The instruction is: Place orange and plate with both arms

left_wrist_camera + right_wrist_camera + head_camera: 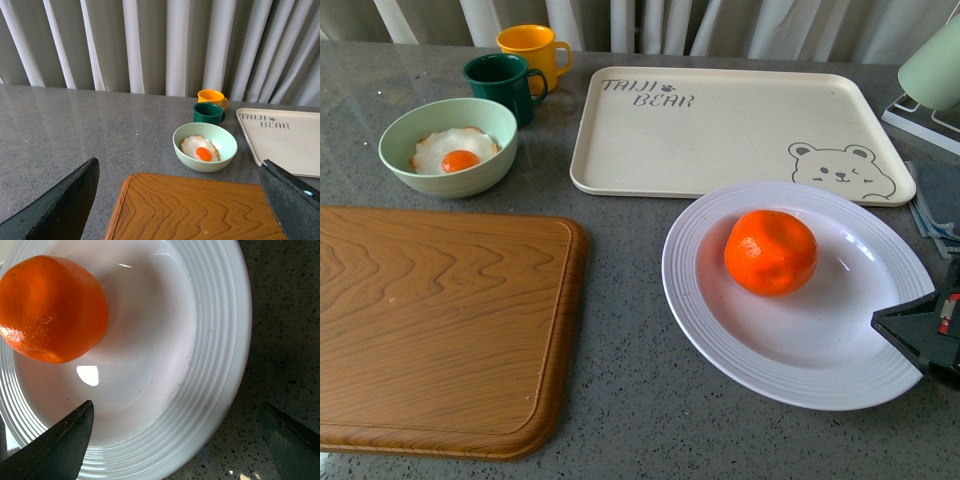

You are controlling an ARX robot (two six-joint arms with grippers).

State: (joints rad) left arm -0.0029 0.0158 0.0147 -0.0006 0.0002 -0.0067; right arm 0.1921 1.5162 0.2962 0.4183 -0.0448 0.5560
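Note:
The orange [771,251] lies in the white ridged plate [720,330] on the grey table, right of centre. My right gripper [920,335] is open at the plate's right rim, its jaws astride the rim. In the right wrist view the orange [50,310] sits in the plate's well and the rim [220,365] runs between the open fingers [60,447]. My left gripper [185,210] is open and empty above the wooden board; it does not show in the front view.
A wooden cutting board [430,320] lies at the left. A cream bear-print tray [720,130] lies behind the plate. A pale-green bowl [448,146] with a fried egg, a green mug [500,85] and a yellow mug [532,50] stand at the back left.

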